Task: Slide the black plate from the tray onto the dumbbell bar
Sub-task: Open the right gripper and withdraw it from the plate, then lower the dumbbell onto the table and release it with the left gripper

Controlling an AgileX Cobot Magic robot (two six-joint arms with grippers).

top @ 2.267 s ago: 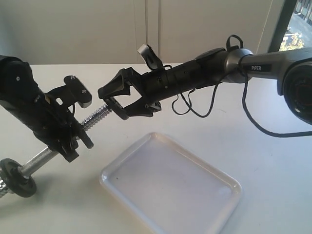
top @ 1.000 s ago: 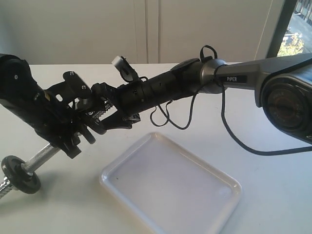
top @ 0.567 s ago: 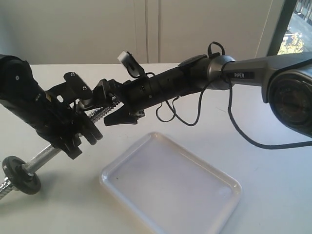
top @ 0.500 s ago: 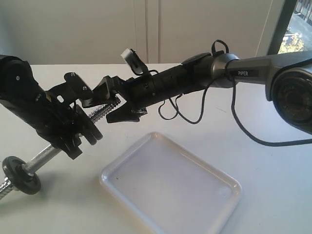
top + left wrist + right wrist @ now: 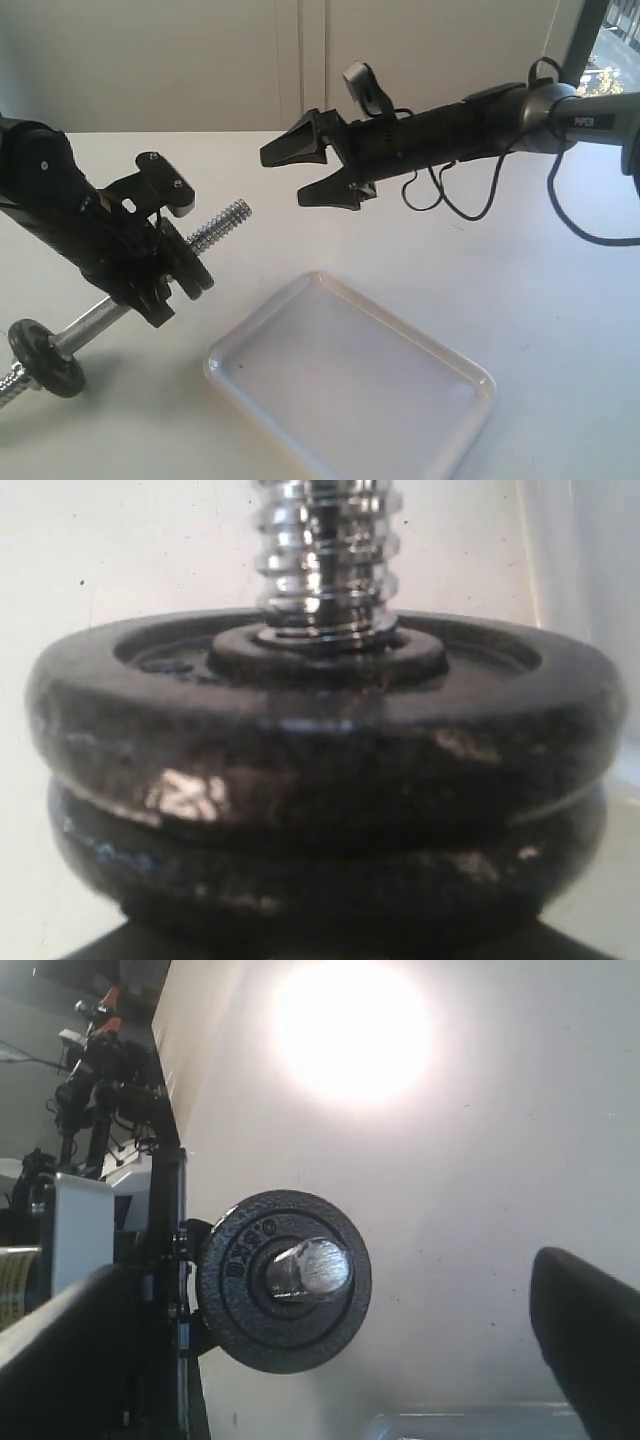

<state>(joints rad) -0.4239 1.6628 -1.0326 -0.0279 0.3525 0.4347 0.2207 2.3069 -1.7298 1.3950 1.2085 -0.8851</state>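
The dumbbell bar [image 5: 215, 229] hangs tilted above the table, with my left gripper [image 5: 150, 268] shut on its middle. The black plate [image 5: 192, 268] sits on the bar beside that gripper, below the bare threaded end. In the left wrist view the black plate [image 5: 320, 705] lies on a second black disc [image 5: 320, 870], and the threaded rod [image 5: 325, 550] rises through both. My right gripper [image 5: 283, 178] is open and empty, up and to the right of the bar's tip. Its wrist view looks down the bar end [image 5: 308, 1268] at the plate [image 5: 250, 1310] between both fingers [image 5: 585, 1330].
The white tray [image 5: 440, 350] lies empty on the table below the right gripper. Another black disc [image 5: 45, 358] sits at the bar's low end near the left table edge. A black cable [image 5: 470, 200] loops under the right arm.
The right gripper slid the plate down the thread to the left gripper, let go, and drew back up and right, fingers wide. The bar stayed held in place.
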